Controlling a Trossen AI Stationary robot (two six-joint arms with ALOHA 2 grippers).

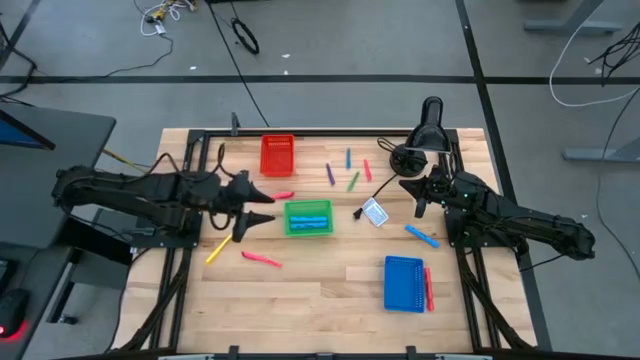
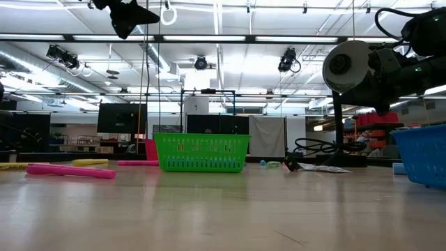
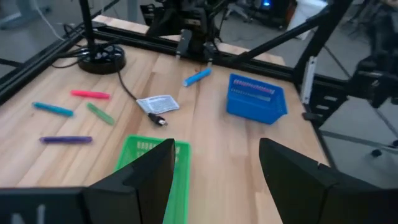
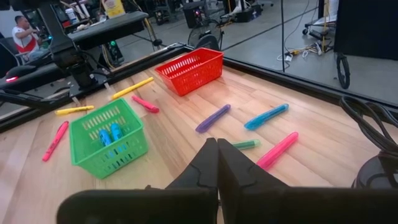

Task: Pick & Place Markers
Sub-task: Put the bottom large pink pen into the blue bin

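Markers lie scattered over the wooden table [image 1: 330, 300]. Two blue ones already sit in the green tray [image 4: 106, 140]. A purple marker [image 4: 212, 117], a blue marker [image 4: 266, 116], a small green marker [image 4: 247, 144] and a pink marker [image 4: 277, 150] lie loose near the red tray [image 4: 191, 68]. Another blue marker [image 1: 421, 236] lies near the blue tray [image 1: 404, 283], with a red one against that tray's side. A yellow marker [image 1: 218, 250] and a pink one [image 1: 261, 259] lie on the left arm's side.

The left gripper [image 1: 268, 207] hovers just beside the green tray, fingers apart, holding nothing. The right gripper [image 4: 217, 163] hangs to the right of the loose cluster, fingers pressed together, empty.

The markers look light, rigid, smooth plastic; being round, they would likely roll or skid if nudged. Best hold is probably mid-barrel, fingers across the long axis. Not fragile, so a firm pinch should be fine. The one against the blue tray looks awkward, since the wall blocks one side.
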